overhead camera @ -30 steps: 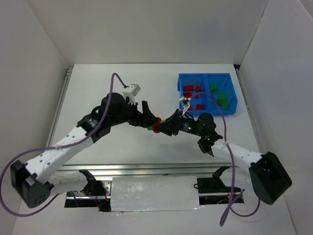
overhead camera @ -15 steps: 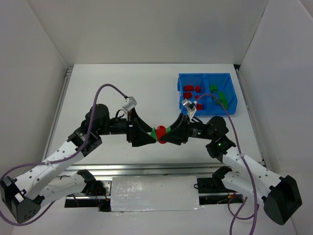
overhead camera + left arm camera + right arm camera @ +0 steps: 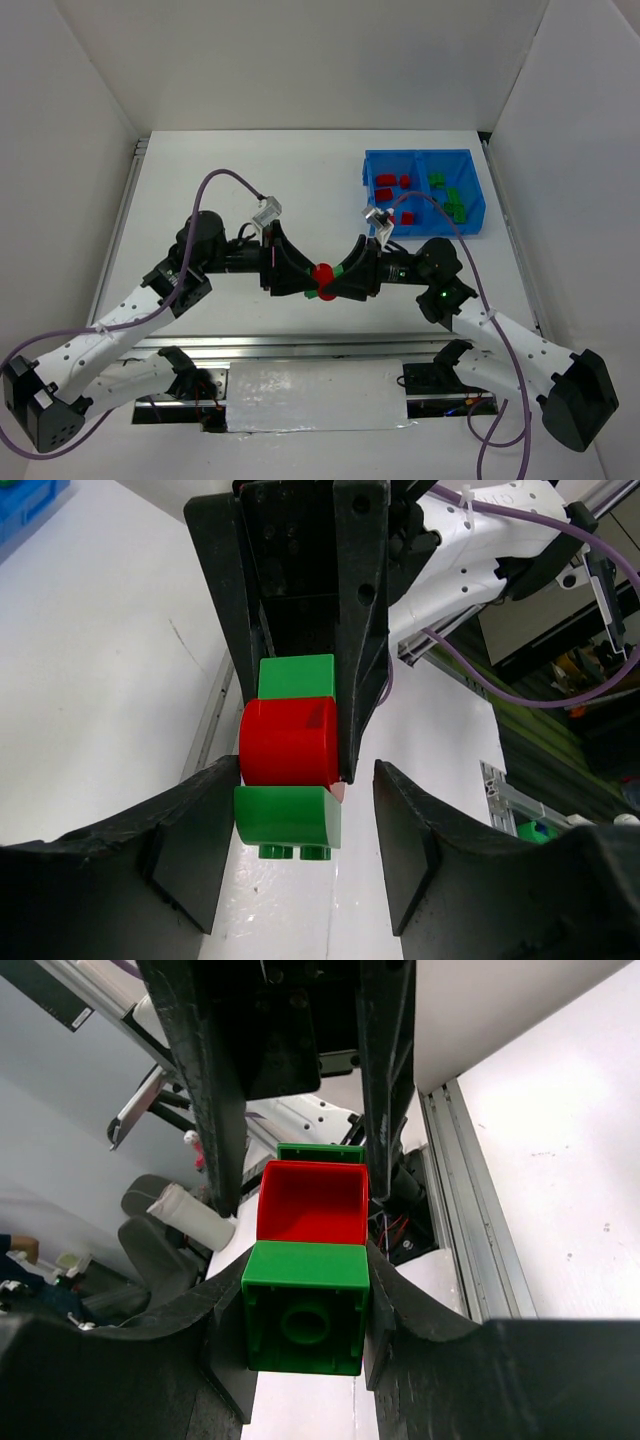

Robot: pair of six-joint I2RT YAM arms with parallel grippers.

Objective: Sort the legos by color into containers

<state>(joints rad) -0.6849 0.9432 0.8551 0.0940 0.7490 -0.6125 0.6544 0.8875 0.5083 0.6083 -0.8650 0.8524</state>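
- right gripper [image 3: 305, 1305] clenched on green-red-green lego stack [image 3: 290, 742] over table centre
- left gripper [image 3: 305, 790] faces it from 9 o'clock; fingers spread wider than stack
- blue bin [image 3: 400, 154] at 2 o'clock; red legos [image 3: 385, 181] in left compartment [image 3: 380, 165]; green legos [image 3: 452, 200] in right compartment [image 3: 465, 170]

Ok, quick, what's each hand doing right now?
Left hand: open, straddling one end of the stacked green-red-green plastic lego bricks, gap visible on one side.
Right hand: closed on the same stack.

Overhead — wrist views opposed, legos [image 3: 290, 742] shared
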